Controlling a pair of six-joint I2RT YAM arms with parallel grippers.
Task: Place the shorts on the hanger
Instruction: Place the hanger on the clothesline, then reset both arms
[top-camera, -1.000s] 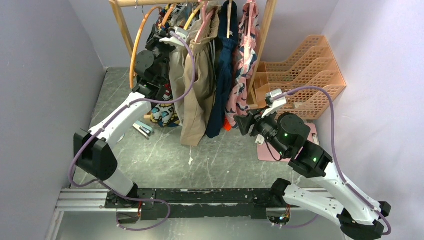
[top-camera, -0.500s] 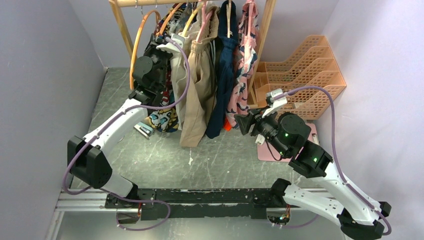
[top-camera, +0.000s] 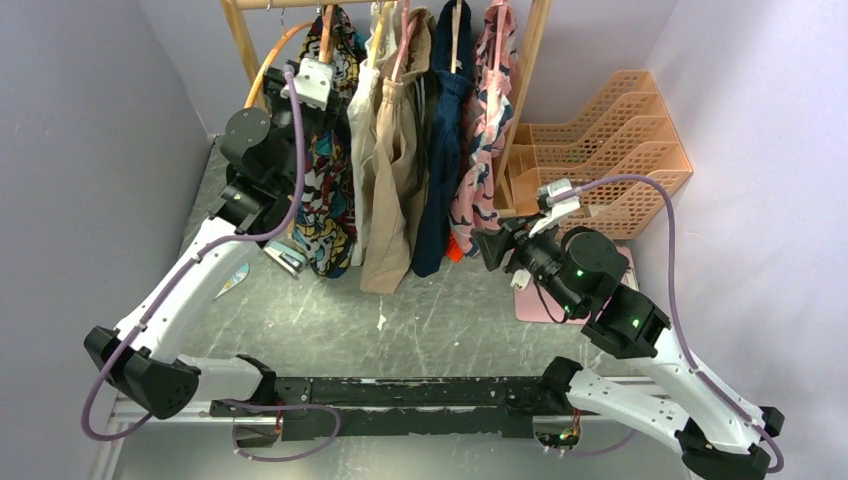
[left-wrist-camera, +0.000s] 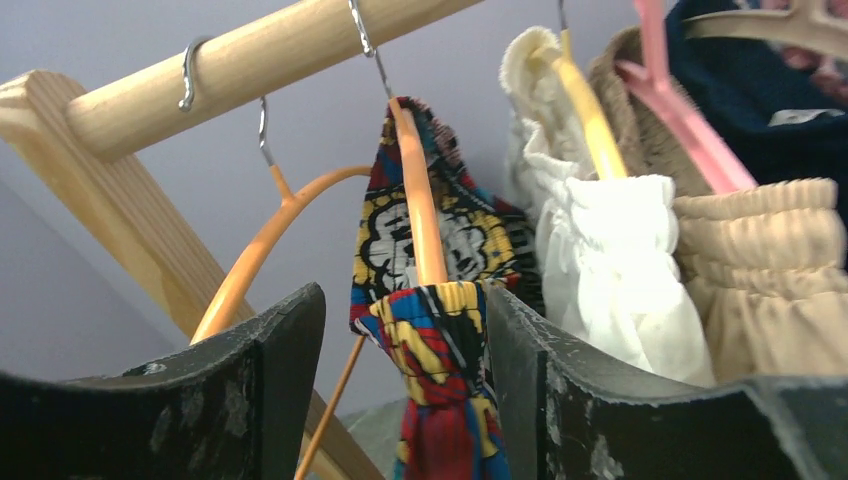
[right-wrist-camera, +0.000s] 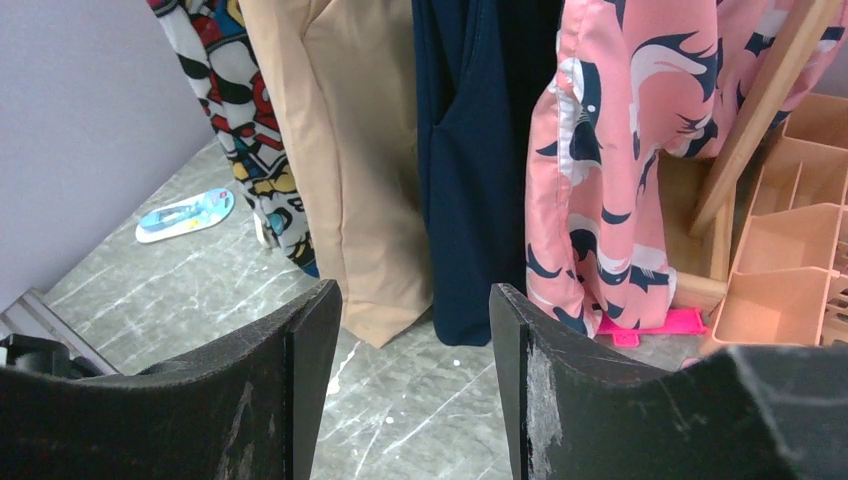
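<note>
Left claw (left-wrist-camera: 403, 296) parted around shorts (left-wrist-camera: 440, 345), hanging vertically from hanger (left-wrist-camera: 418, 200)

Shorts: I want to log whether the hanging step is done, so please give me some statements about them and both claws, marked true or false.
1. The shorts are draped on the orange-tan hanger, whose hook sits over the wooden rail. True.
2. The left claw is clamped shut on the shorts. False: its jaws stand apart, with the shorts' fabric between them.
3. The right claw grips the pink floral garment. False: it is open and holds nothing.
4. A bare orange hanger hangs on the rail beside the shorts. True.
</note>
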